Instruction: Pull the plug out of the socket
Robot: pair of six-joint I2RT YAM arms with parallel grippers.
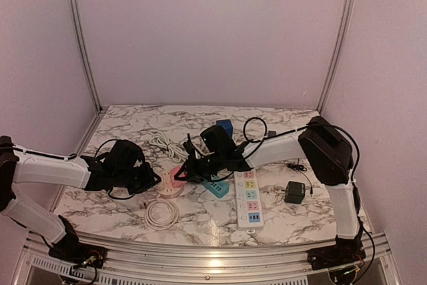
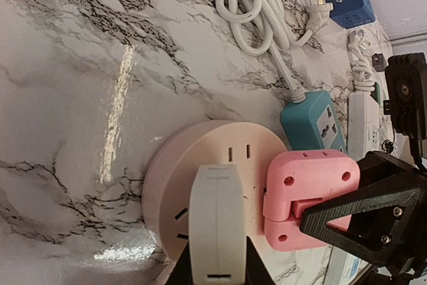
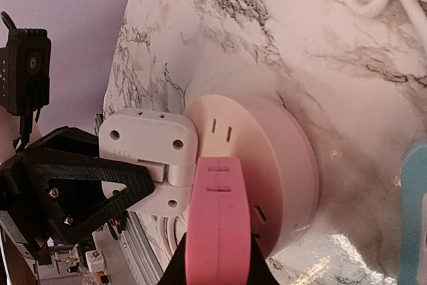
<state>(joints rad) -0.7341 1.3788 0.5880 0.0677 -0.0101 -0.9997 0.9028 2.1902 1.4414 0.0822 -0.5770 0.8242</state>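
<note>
A round cream socket [image 1: 170,185] lies on the marble table, and it also shows in the left wrist view [image 2: 200,165] and the right wrist view [image 3: 267,158]. A white plug [image 2: 217,225] sits on its face, and my left gripper [image 2: 217,270] is shut on it. A pink plug [image 3: 217,221] sits beside it on the same socket, and my right gripper [image 3: 217,266] is shut on it. In the top view the left gripper [image 1: 152,179] and right gripper [image 1: 187,171] meet over the socket from either side. I cannot tell how deep either plug's pins sit.
A teal power strip [image 1: 215,187] lies right of the socket, with a white power strip [image 1: 248,199] beyond it. A blue cube adapter [image 1: 224,127] and white cable [image 1: 163,143] lie behind. A coiled white cable [image 1: 161,213] lies in front, and a black adapter [image 1: 294,192] at right.
</note>
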